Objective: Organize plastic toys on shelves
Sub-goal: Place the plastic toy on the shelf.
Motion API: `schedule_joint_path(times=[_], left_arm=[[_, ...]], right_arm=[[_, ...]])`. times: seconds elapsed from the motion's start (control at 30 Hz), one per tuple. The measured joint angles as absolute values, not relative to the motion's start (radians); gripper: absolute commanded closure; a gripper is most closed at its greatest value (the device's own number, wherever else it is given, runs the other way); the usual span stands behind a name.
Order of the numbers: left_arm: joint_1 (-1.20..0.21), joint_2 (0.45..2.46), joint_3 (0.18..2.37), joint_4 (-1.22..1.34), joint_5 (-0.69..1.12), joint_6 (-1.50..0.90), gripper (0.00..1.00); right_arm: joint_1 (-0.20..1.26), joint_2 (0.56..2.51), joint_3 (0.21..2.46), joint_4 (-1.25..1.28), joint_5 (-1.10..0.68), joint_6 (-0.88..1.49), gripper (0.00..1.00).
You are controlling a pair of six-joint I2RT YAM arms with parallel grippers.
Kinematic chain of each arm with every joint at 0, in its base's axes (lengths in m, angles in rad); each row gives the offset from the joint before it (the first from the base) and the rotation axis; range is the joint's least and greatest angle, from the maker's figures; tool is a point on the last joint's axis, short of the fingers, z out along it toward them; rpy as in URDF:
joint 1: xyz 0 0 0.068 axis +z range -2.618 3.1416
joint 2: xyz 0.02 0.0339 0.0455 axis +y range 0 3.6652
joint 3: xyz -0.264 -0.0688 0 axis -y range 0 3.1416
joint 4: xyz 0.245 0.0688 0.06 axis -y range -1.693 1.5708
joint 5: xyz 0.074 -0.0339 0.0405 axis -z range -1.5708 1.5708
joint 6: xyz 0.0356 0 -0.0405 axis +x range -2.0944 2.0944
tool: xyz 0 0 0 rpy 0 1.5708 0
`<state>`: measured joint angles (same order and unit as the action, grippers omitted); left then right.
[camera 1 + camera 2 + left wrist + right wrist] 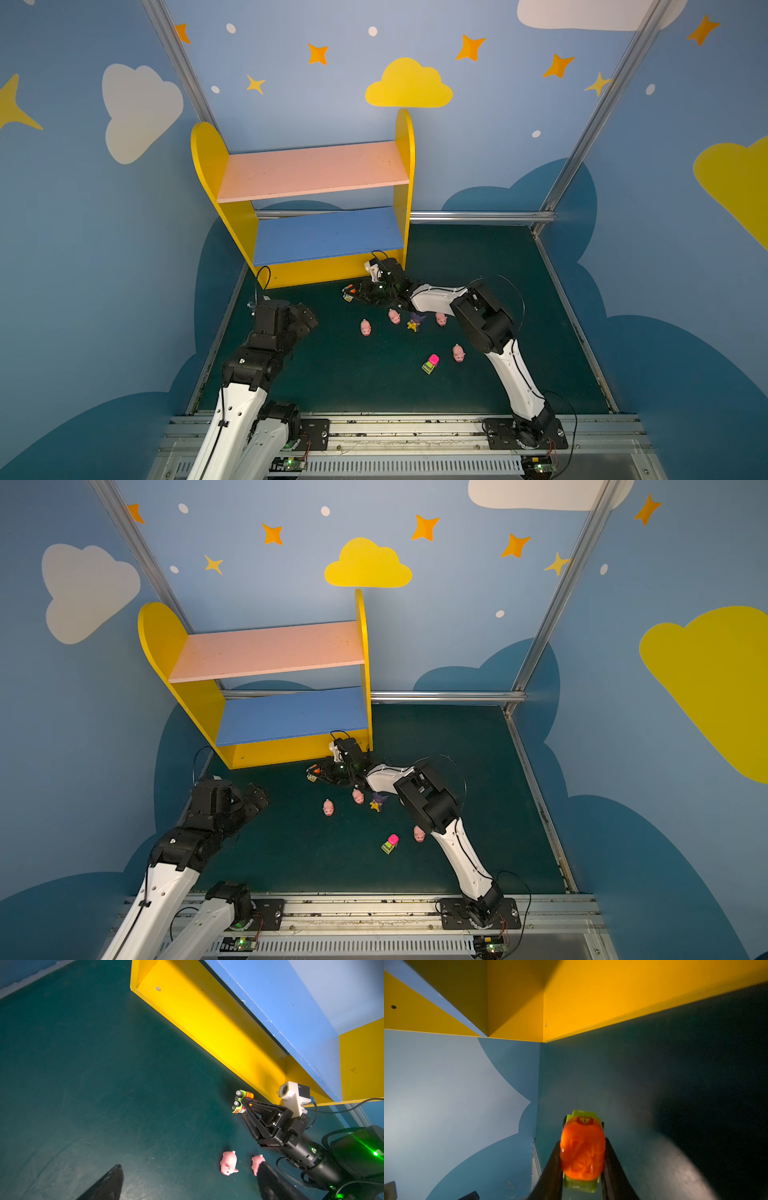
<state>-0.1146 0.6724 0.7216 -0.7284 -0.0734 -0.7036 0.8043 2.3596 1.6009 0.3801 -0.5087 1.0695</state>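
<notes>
The right tool (245, 1105) is clamped shut on a small green plastic car with an orange top (239, 1099); it holds the car low over the dark green table (353, 386), just in front of the yellow base (324, 272) of the small yellow shelf unit with rounded side panels (212, 166). The left tool (190, 1165) hangs wide open and empty near the unit's other end. The pale pink upper board (311, 170) and the blue lower board (328, 235) are both bare, so this looks like the first placing.

To do it well, raise the car above the blue board's front edge before pushing inward; a flat approach from here would likely knock the base. In the left wrist view the car seems to lie on its side in the grip, wheels outward, though the angle makes that uncertain; rolling the wrist so the wheels face down should stop it toppling. Set it near one end, low, then part the jaws slowly; wheels may roll. The pink plastic pigs (365, 327), the yellow figure with a purple spiky head (414, 322) and the green car topped pink (431, 364) wait on the table.
</notes>
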Motion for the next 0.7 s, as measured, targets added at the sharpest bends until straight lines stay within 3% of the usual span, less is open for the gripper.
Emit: schedule_joint_path(times=[0.7], left_arm=[[-0.113,0.653,0.749,-0.796,-0.103,-0.682,0.00]], right_arm=[[0.768,2.507,1.817,0.384,-0.517,1.105,0.83]])
